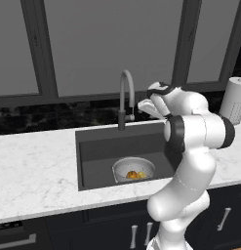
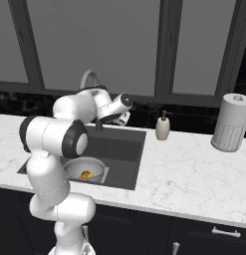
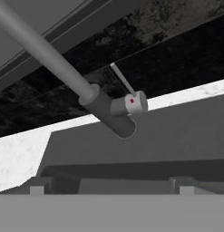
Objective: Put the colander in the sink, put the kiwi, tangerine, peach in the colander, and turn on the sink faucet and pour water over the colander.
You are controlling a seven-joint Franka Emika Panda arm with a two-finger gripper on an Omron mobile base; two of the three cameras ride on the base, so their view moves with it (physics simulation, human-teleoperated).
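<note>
While the colander (image 1: 133, 169) is sitting on the floor of the sink (image 1: 100, 149), near its front wall, the arm is reaching over the basin toward the back. Inside the colander some orange and yellow fruit (image 1: 135, 174) is lying, but the pieces are too small for me to say which of the three fruits they are, or if all three are there. So the first step is looking finished, and the second step is probably finished or nearly finished.

A little farther, the gripper (image 1: 147, 108) is hovering above the back edge of the sink, just beside the sink faucet (image 1: 125, 95). Its jaws are standing wide apart and they are holding nothing. In the hand view the small side lever (image 3: 124, 81) is appearing close in front of the hand, not yet touched.

No water is running from the spout, so the last step is remaining: to push the lever and let the stream fall on the colander. I am judging that the spout is not exactly over the colander, so it may need turning.

Behind, on the counter, a soap dispenser (image 2: 163, 127) is standing close beside the sink and a tall white perforated cylinder (image 2: 230, 122) well apart from it.
</note>
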